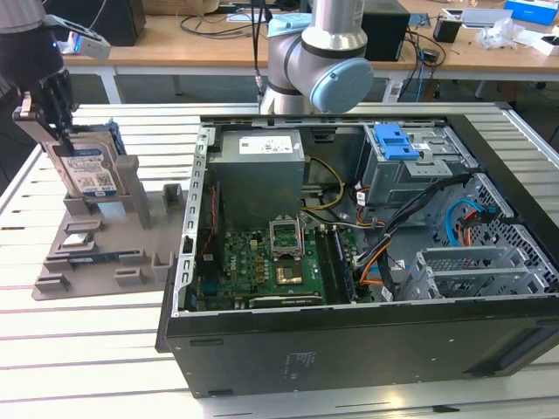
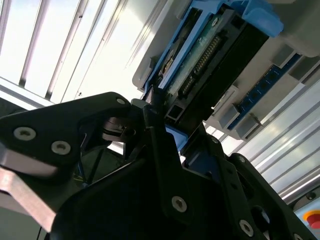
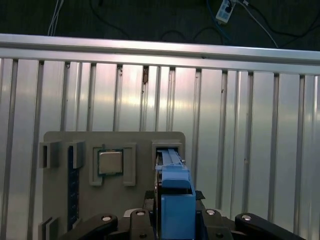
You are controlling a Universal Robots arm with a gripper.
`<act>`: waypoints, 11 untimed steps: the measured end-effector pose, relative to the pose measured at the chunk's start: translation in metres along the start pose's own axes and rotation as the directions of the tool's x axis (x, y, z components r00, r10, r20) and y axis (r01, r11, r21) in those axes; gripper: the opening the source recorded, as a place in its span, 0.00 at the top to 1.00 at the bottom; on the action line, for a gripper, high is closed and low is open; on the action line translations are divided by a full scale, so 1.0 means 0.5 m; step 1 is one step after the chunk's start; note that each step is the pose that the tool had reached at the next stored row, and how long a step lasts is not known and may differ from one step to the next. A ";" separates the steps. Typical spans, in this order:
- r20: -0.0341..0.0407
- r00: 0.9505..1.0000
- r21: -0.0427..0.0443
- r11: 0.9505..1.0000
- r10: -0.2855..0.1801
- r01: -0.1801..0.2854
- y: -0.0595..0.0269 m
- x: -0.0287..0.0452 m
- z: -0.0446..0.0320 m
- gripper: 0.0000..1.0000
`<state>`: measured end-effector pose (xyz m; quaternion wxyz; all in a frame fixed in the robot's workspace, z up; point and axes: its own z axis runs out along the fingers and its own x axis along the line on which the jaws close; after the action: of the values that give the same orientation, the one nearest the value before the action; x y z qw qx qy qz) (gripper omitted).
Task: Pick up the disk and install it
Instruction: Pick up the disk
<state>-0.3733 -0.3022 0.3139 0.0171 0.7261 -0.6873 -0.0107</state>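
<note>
Silver-grey flat metal disk (image 1: 92,170), upright in grey plastic stand's (image 1: 87,262) corner slot, sat clamped by black gripper (image 1: 48,118); a tilted pull might jam it.

- Disk (image 1: 91,173): blue-and-white label on its face, print too small to read.
- Power supply (image 1: 259,166): white label on top, unreadable.
- Case (image 1: 367,345): small pale marking on its side, unreadable.

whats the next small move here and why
Probably a short lift straight up along the slot, once the hold is sure. The hand sits over the disk, which stands on edge in the grey holder beside the open computer case; pulling sideways would likely jam it against the holder's walls.
</note>
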 end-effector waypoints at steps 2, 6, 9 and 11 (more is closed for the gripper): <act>0.000 1.000 0.000 1.000 0.000 0.000 0.000 0.000 -0.005 0.63; 0.000 1.000 0.000 1.000 0.000 0.000 0.001 0.000 -0.014 0.63; 0.000 1.000 0.000 1.000 0.000 0.000 0.001 0.000 -0.020 0.63; 0.000 1.000 0.000 1.000 0.000 0.000 0.001 0.000 -0.024 0.63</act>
<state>-0.3733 -0.3023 0.3260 0.0170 0.7261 -0.6873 -0.0108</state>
